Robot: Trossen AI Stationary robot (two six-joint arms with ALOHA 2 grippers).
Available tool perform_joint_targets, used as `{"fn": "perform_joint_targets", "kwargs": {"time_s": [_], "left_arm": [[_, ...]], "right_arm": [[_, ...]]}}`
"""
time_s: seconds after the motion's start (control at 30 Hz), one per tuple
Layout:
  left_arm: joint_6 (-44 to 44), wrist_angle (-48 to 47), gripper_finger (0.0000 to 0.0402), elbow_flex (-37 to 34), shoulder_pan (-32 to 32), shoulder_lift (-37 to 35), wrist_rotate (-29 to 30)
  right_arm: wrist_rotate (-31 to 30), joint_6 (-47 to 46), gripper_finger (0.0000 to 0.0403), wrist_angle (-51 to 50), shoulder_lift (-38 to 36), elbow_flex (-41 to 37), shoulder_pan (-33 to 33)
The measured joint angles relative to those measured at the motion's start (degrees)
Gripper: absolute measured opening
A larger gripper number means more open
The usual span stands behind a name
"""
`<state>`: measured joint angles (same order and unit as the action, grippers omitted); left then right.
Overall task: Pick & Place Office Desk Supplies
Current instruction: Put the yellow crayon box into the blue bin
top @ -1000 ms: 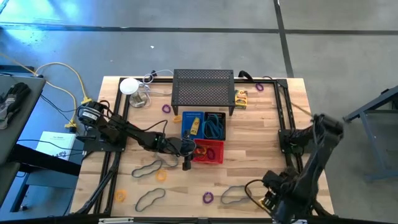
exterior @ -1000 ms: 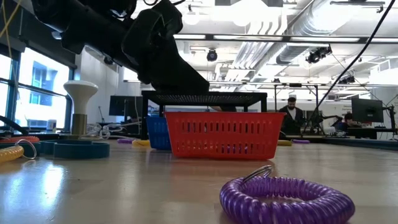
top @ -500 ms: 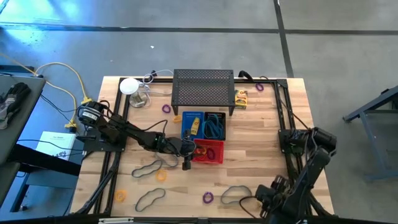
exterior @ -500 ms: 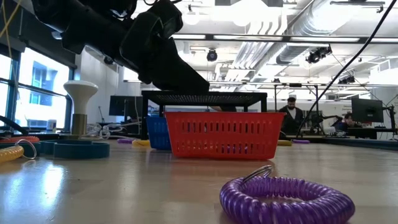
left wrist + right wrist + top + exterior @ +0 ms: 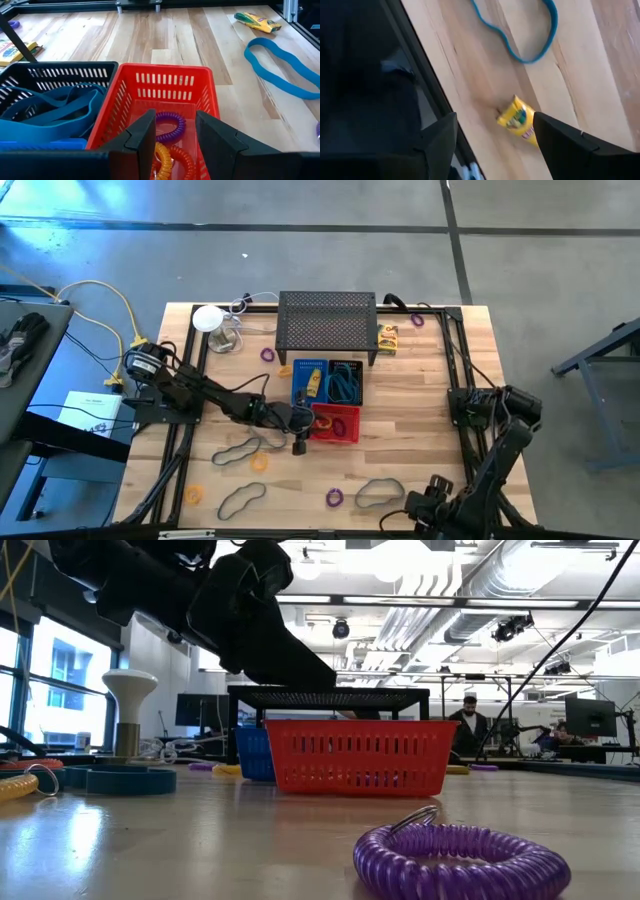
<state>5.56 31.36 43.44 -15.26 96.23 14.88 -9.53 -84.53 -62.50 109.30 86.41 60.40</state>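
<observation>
Three bins [image 5: 338, 421]; four table cords [image 5: 378, 493]; one rack [image 5: 327, 321].

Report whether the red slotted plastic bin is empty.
Not empty: the red slotted plastic bin holds a purple coiled ring and an orange coiled ring.

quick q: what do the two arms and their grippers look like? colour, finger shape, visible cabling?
Both arms are dark, near-black jointed links. The left gripper has two flat, angular matte-black fingers; the right gripper has the same broad dark fingers. Thin black cables run alongside the right arm.
</observation>
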Motion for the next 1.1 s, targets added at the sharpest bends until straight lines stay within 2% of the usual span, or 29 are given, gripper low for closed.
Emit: {"fn": "perform_joint_targets", "kwargs": {"time_s": [0.13,0.27,0.6,1.1], "left_arm": [[0.0,0.0,0.0134,0.0,0.0,0.0,0.0],[0.0,0.0,0.0134,0.0,0.0,0.0,0.0],[0.0,0.4,0.0134,0.0,0.0,0.0,0.1],[-0.1,0.8,0.0134,0.0,0.0,0.0,0.2]], "right_arm": [[5.4,8.0,0.0250,-1.2,1.5,0.0,0.2],[6.3,16.6,0.0250,-3.0,3.3,0.0,1.3],[3.9,18.0,0.0250,-8.5,6.6,-0.2,2.4],[8.0,19.0,0.0250,-3.5,6.7,-9.2,3.3]]}}
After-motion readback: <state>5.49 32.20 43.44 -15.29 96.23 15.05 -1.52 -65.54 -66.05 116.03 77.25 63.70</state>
